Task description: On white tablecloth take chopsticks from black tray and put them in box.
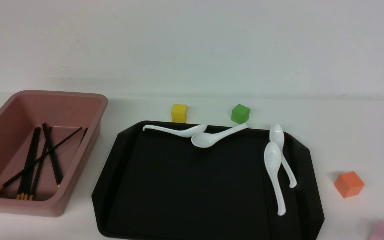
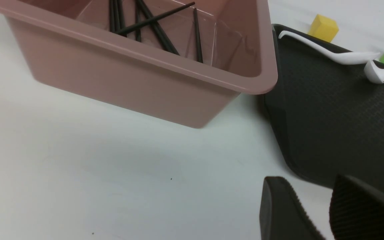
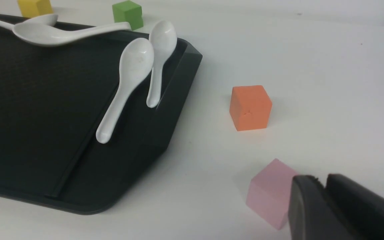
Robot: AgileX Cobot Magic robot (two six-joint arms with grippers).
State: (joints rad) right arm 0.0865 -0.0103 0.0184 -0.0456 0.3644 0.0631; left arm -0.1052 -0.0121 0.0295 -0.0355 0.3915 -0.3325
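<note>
The chopsticks (image 1: 35,160) lie crossed inside the box (image 1: 88,146) near the tabletop's left edge; the black tray (image 1: 178,186) at centre carries four white spoons (image 1: 273,166). Left gripper (image 2: 315,213): fingers slightly apart, empty. Right gripper (image 3: 323,203): fingers together, empty.

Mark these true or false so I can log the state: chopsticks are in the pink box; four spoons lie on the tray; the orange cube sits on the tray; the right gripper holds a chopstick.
1. The chopsticks lie in the box. True.
2. Four white spoons lie on the black tray. True.
3. The orange cube sits on the tray. False: it stands on the white tablecloth, beside the tray.
4. The right gripper holds a chopstick. False: shut, nothing held.
</note>
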